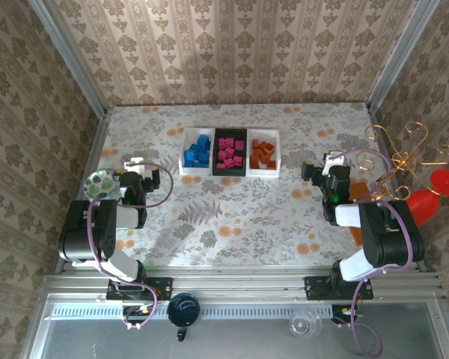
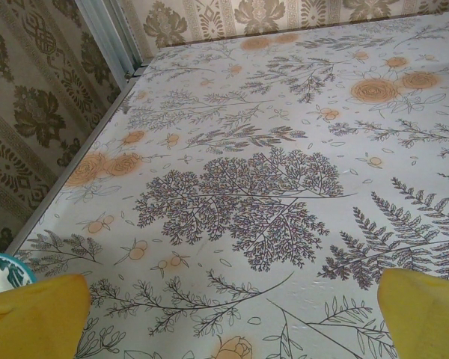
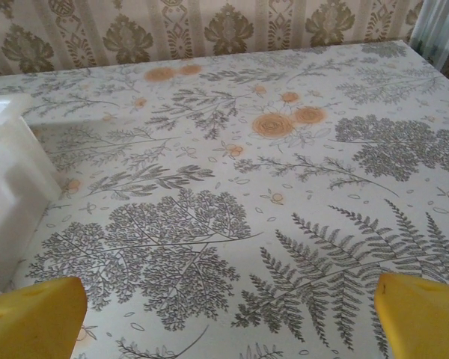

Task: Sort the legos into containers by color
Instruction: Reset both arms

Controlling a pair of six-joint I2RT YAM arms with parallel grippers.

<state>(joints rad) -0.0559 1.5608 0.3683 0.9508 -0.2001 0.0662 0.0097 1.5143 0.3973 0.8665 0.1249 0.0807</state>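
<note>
Three trays stand side by side at the back middle of the table. The left white tray (image 1: 185, 157) holds blue legos (image 1: 197, 152), the black tray (image 1: 230, 173) holds pink legos (image 1: 230, 153), and the right white tray (image 1: 277, 158) holds orange-brown legos (image 1: 263, 154). My left gripper (image 1: 138, 167) is raised at the left, open, its yellow fingertips (image 2: 34, 318) wide apart over bare tablecloth. My right gripper (image 1: 323, 167) sits at the right, open as well, its fingertips (image 3: 423, 314) apart with nothing between. In the right wrist view a white tray wall (image 3: 11, 187) is at the left.
A round green patterned bowl (image 1: 103, 184) sits beside the left arm; its rim (image 2: 0, 273) shows in the left wrist view. An orange-brown board (image 1: 357, 233) lies under the right arm. A gold wire stand (image 1: 400, 158) with red pieces is at the right wall. A teal cup (image 1: 184, 309) stands below the table edge.
</note>
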